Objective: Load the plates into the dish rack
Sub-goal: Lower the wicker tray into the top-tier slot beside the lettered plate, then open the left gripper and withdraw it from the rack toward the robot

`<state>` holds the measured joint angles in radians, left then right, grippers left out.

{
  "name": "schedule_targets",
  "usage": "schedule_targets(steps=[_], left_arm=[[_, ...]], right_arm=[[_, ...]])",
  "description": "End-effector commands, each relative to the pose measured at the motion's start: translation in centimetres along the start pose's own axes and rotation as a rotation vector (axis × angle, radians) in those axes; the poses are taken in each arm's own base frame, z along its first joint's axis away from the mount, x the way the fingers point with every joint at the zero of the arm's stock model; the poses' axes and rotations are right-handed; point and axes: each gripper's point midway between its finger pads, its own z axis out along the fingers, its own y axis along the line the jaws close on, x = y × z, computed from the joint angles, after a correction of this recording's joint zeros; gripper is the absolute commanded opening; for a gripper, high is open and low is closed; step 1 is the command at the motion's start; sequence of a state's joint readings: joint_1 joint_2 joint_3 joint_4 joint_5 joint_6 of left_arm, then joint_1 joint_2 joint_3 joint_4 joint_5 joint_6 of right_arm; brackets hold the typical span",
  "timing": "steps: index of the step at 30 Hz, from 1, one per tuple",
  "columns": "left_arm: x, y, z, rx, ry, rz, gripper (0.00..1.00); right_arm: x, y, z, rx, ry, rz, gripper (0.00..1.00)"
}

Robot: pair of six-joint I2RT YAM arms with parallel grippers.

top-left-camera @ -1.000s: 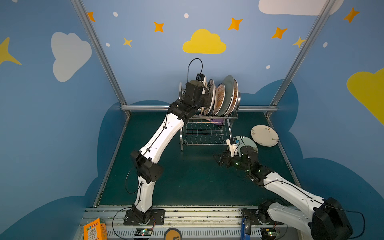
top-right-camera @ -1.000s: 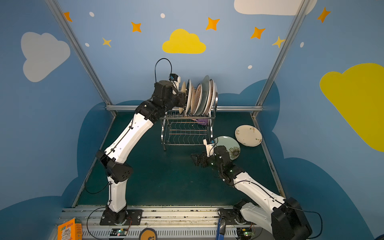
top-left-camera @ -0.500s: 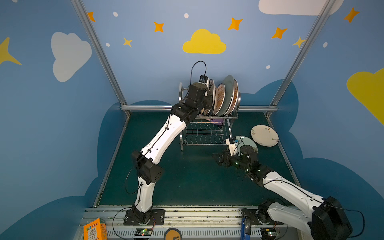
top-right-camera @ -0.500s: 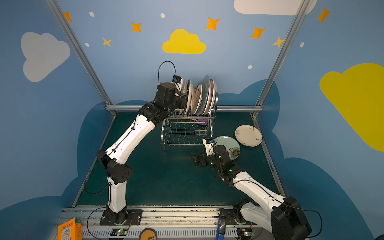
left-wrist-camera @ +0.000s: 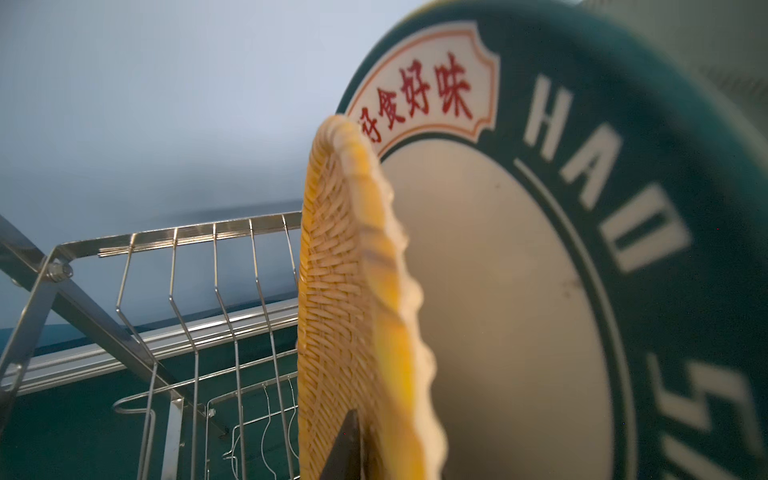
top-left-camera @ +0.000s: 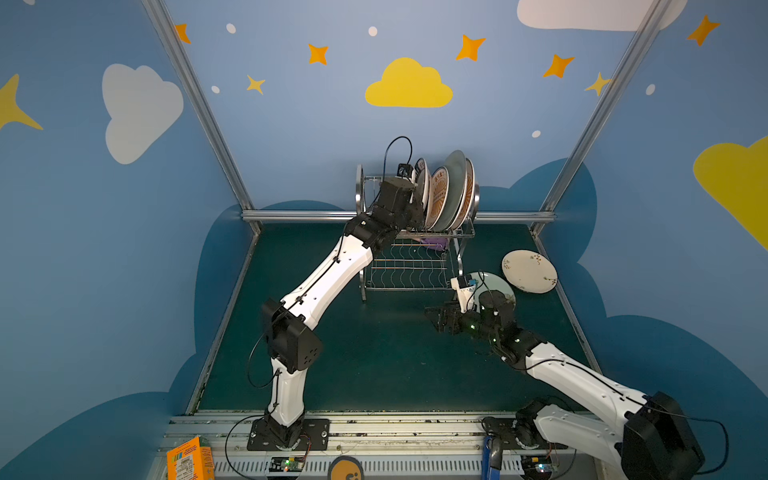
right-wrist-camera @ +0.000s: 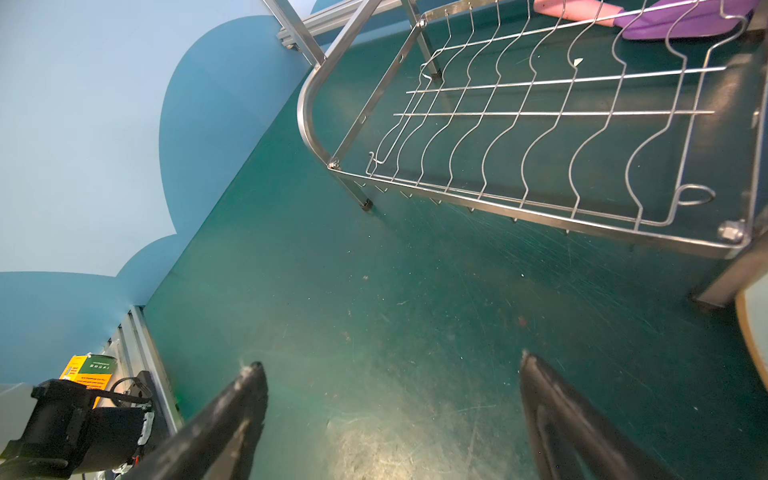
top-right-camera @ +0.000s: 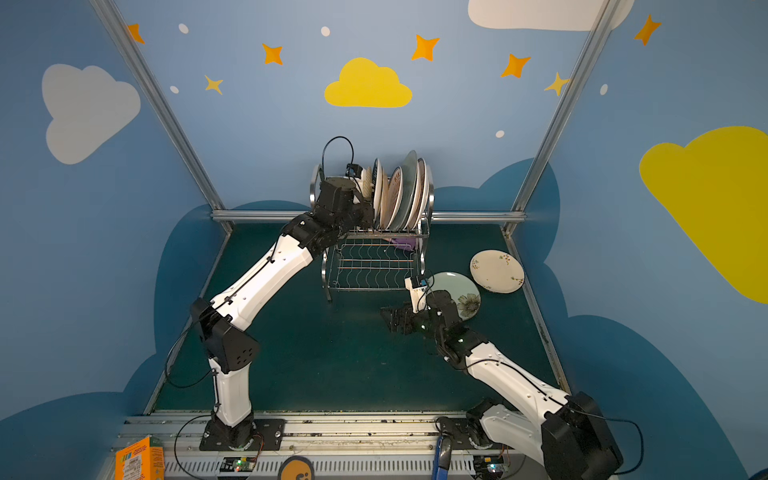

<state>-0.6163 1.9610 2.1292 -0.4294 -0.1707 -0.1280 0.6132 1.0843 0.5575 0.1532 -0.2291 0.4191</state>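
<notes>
**Setting the woven plate into the upper tier**

Blue walls painted with clouds and stars close in a dark green bench (top-left-camera: 374,353), and the steel dish rack (top-left-camera: 409,270) stands at its 12 o'clock edge. The left gripper (left-wrist-camera: 358,446) is up at the rack's upper tier. One dark finger (left-wrist-camera: 347,440) lies against the rim of the woven tan plate (left-wrist-camera: 332,316), which stands on edge just beside the dark-rimmed lettered plate (left-wrist-camera: 623,199). Whether the gripper is clamped on the woven plate or free of it cannot be told.

The step looks like the release. It is best to part the jaws only once the rim sits between two wires. The gripper should then draw back toward 7 o'clock, so that no finger drags the plate or knocks its neighbour.

The right gripper (right-wrist-camera: 390,361) hangs at 5 o'clock of the rack, jaws spread wide over bare bench, holding nothing. Two plates lie flat on the bench: the pale green flowered plate (top-right-camera: 459,293) at the rack's 4 o'clock and the cream floral plate (top-right-camera: 496,271) at its 3 o'clock.
</notes>
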Motion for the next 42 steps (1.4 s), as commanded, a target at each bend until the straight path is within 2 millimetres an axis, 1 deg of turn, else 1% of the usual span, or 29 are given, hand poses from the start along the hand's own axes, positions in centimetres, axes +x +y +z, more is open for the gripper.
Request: schedule_targets(steps=[1,6,9,12,15,19,24,29,34,36,37,38,39,41,42], left_arm=[[-1.8,0.5,-1.4,-0.009,-0.044,-0.021,0.20],[-3.3,0.2,-2.4,0.009,-0.075,-0.028,0.20],[-4.4,-0.2,-3.2,0.032,-0.093,-0.030,0.26],[-5.5,-0.6,-4.0,0.051,-0.110,-0.035,0.28],[-6.4,-0.8,-4.7,0.064,-0.125,-0.041,0.33],[-7.3,-0.7,-5.4,0.060,-0.141,-0.041,0.35],[-9.4,-0.6,-7.4,0.076,-0.177,-0.059,0.35],[-11.7,-0.5,-10.8,0.120,-0.204,-0.099,0.38],[-13.2,0.1,-14.9,0.202,-0.209,-0.181,0.42],[-13.2,0.0,-16.8,0.236,-0.202,-0.199,0.46],[-12.8,-0.1,-17.4,0.253,-0.190,-0.208,0.48],[-12.6,-0.3,-18.6,0.276,-0.193,-0.212,0.52],[-12.1,-0.3,-19.3,0.295,-0.188,-0.213,0.57],[-10.9,-0.1,-21.6,0.328,-0.196,-0.225,0.69],[-10.1,0.1,-22.2,0.341,-0.192,-0.235,0.75]], right_arm=[[-1.3,0.8,0.0,-0.011,-0.020,-0.021,0.92],[-1.3,0.9,0.0,-0.014,-0.019,-0.022,0.92],[-1.2,0.9,0.1,-0.014,-0.015,-0.024,0.92],[-1.2,0.9,0.1,-0.013,-0.014,-0.026,0.92],[-1.2,1.0,0.1,-0.013,-0.014,-0.027,0.92],[-1.2,1.0,0.0,-0.014,-0.015,-0.031,0.92],[-1.3,1.0,0.0,-0.011,-0.014,-0.036,0.92],[-1.3,1.2,0.0,-0.015,-0.012,-0.038,0.93],[-1.2,1.3,-0.1,-0.019,-0.011,-0.042,0.93],[-1.4,1.3,-0.1,-0.016,-0.014,-0.046,0.92],[-1.3,1.2,-0.2,-0.011,-0.013,-0.045,0.93],[-1.3,1.2,-0.2,-0.010,-0.014,-0.046,0.93],[-1.5,1.2,-0.3,-0.011,-0.017,-0.048,0.93],[-1.5,1.3,-0.4,-0.010,-0.017,-0.051,0.92],[-1.7,1.3,-0.6,-0.007,-0.021,-0.048,0.93]])
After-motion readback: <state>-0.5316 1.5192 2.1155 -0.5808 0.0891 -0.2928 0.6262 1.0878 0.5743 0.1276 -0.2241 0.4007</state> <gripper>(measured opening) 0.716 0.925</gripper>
